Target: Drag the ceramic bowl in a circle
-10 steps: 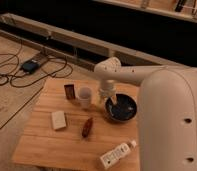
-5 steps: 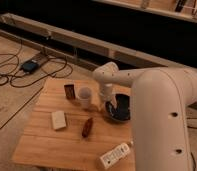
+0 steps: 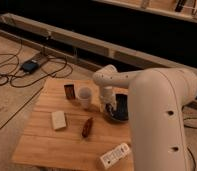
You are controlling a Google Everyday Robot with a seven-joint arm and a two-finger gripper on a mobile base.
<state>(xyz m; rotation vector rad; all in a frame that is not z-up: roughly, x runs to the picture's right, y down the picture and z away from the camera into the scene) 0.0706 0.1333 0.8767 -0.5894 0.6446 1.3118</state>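
The ceramic bowl (image 3: 120,109) is a dark navy, glossy, shallow dish on the right side of the wooden table (image 3: 42,145), partly hidden behind my white arm. My gripper (image 3: 110,106) reaches down at the bowl's left rim, between the bowl and the white cup (image 3: 84,96). The gripper looks to be touching the rim or just inside it.
A small dark box (image 3: 69,91) stands left of the cup. A pale block (image 3: 58,119) and a brown oblong object (image 3: 86,127) lie mid-table. A white remote-like object (image 3: 114,155) lies near the front right edge. Cables and a power brick (image 3: 28,65) lie on the floor.
My arm has swung further over the table and now covers more of the bowl's right side. The bowl has stayed in the same place.
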